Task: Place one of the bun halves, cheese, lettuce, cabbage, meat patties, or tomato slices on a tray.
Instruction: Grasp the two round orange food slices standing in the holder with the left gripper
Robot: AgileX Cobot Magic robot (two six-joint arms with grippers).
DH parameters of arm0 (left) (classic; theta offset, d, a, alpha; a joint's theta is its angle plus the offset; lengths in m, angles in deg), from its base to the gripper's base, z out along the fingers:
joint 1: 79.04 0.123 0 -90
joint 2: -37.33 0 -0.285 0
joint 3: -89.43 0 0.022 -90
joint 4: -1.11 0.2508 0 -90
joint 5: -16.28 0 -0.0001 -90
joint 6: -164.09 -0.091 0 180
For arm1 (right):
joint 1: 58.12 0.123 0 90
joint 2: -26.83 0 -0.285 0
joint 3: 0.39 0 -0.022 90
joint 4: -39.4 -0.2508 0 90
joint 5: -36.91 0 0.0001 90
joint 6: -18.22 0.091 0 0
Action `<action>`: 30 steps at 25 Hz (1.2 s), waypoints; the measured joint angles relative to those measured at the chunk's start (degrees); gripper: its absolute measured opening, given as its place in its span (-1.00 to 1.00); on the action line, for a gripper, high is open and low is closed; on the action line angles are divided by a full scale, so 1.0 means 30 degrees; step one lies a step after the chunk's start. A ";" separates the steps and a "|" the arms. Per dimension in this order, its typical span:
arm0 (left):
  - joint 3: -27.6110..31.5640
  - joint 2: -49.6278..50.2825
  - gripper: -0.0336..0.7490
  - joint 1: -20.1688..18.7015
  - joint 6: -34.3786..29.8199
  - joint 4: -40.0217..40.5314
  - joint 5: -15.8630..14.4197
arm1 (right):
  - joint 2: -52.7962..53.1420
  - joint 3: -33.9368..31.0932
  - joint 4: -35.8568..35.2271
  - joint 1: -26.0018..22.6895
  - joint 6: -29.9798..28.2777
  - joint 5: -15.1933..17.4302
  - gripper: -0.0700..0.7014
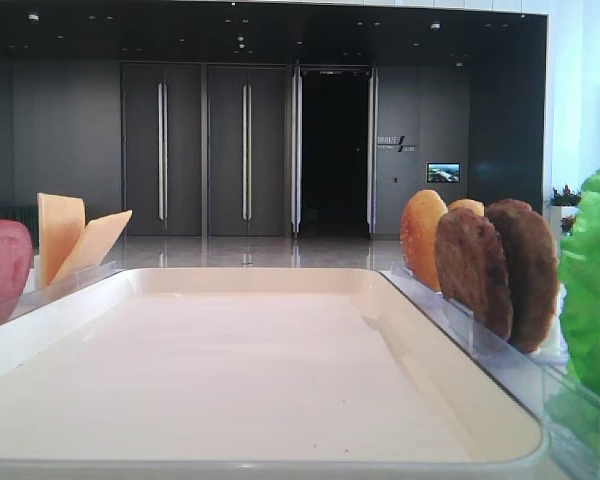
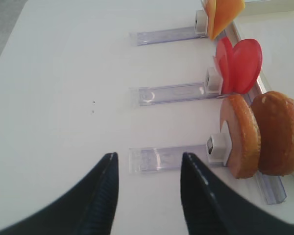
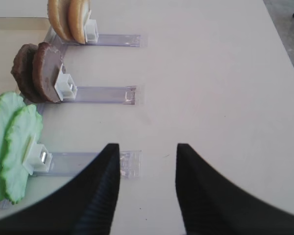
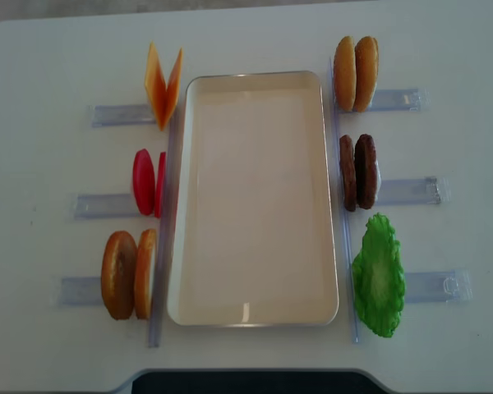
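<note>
Nothing had been put on the tray (image 4: 255, 205) yet. It lay bare in the middle of the table (image 4: 49, 57), so the whole job was left to do.

All the food stood on edge in clear holders (image 4: 115, 115) beside the tray. In the view from above, the cheese (image 4: 163, 84) was at about ten o'clock from the tray's middle, the tomato slices (image 4: 145, 182) at nine o'clock, and one pair of bun halves (image 4: 127, 274) at about eight o'clock. Another pair of buns (image 4: 355, 73) stood at about one o'clock, the meat patties (image 4: 357, 171) at three o'clock, and the lettuce (image 4: 378, 276) at about four o'clock. Every piece was just beside the tray's rim and not on it.

The left gripper (image 2: 147, 169) was spread apart and held nothing. In its own camera it hung over the bare table, with the near bun pair at about three o'clock from it. The right gripper (image 3: 148, 159) was spread apart too, with nothing between its fingers, and the lettuce was at about nine o'clock from it.

I think the next step was to pick one piece, likely a bun on the left, close on it and carry it over to the tray.
</note>
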 joint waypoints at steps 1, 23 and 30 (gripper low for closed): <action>0.0000 0.0000 -0.08 0.0000 0.0000 0.0000 0.0000 | 0.0000 0.0000 0.0000 0.0000 0.0000 0.0000 -0.05; -0.1774 0.4356 -0.08 0.0000 0.1187 -0.0017 -0.2716 | 0.0000 0.0000 0.0000 0.0000 0.0015 0.0000 -0.06; -0.4144 0.9879 -0.08 0.0000 0.1998 -0.0471 -0.2811 | 0.0000 0.0000 0.0000 0.0000 0.0015 0.0000 -0.06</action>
